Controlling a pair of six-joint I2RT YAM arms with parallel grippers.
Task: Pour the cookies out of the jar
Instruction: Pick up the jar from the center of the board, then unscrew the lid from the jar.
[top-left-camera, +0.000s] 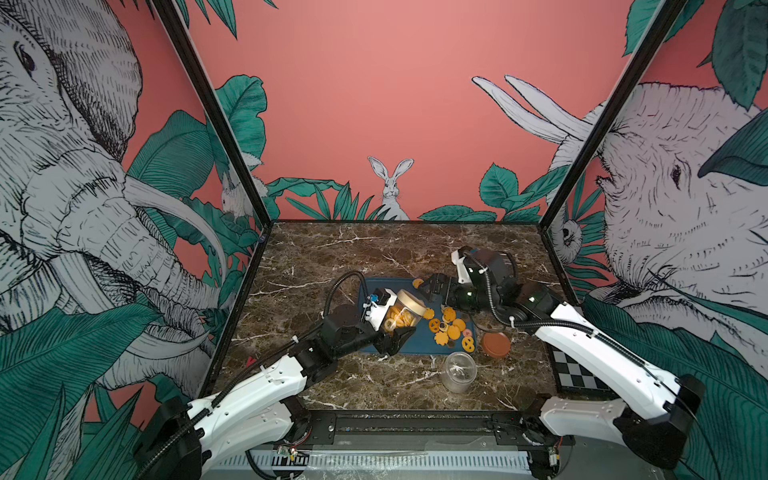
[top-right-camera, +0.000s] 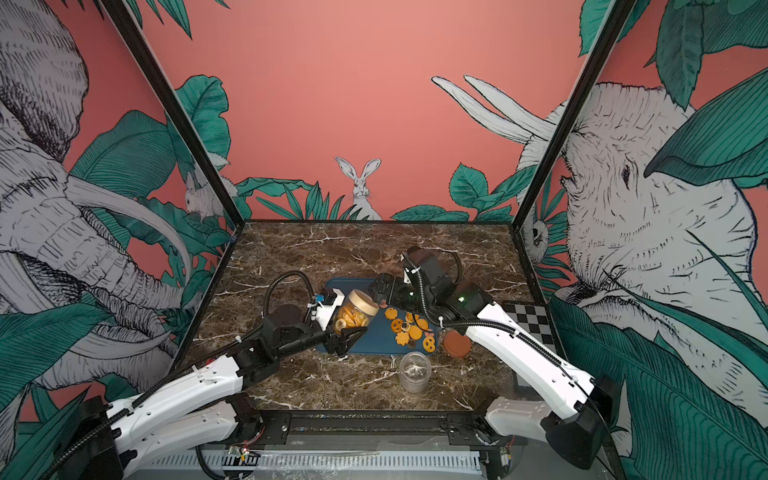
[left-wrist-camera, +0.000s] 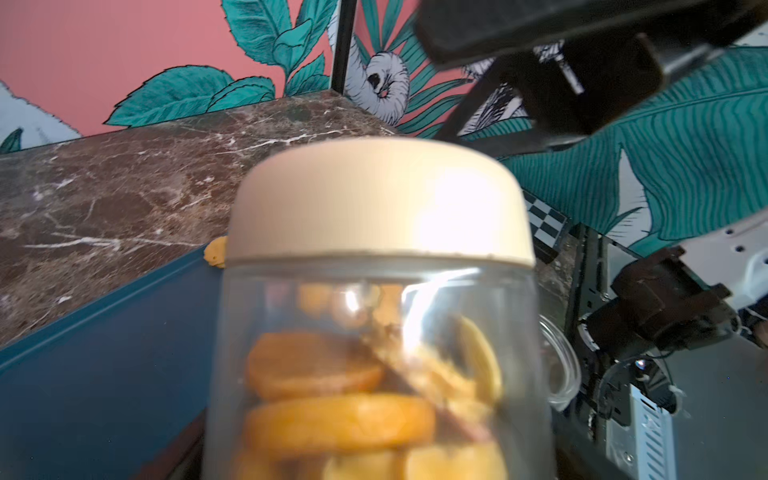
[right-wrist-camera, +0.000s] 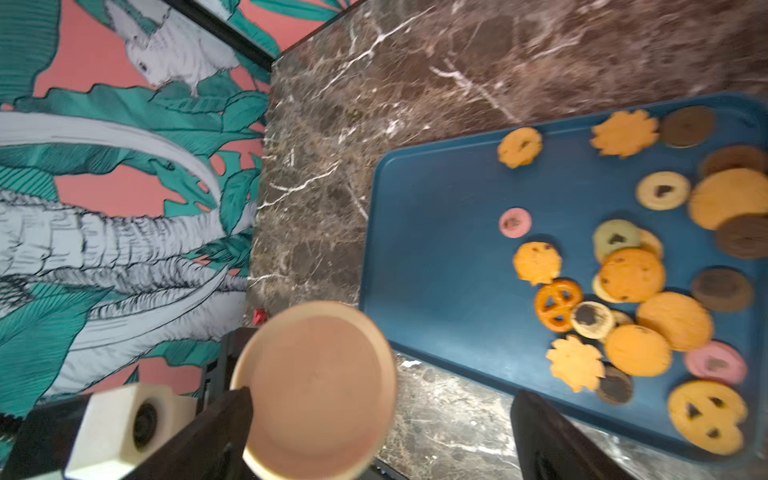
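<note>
Left gripper (top-left-camera: 394, 328) is clamped on the clear jar (top-right-camera: 353, 313), which is tilted over the blue tray (right-wrist-camera: 436, 249) with cream lid (left-wrist-camera: 374, 199) fitted and cookies (left-wrist-camera: 340, 419) inside. Loose cookies (top-left-camera: 451, 328) lie on the tray's right part. Right gripper (top-left-camera: 427, 291), jaws spread wide and holding nothing, is just beside the lid.

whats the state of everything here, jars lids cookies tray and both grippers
held jar: tilted above the tray, cookies inside
cream lid: closed on the held jar
left gripper: jaws shut on the held jar
right gripper: jaws open by the cream lid, holding nothing
clear jar: upright on the table, open, empty
brown lid: off, on the table beside the tray
loose cookies: spread on the tray
tray: flat on the table
</note>
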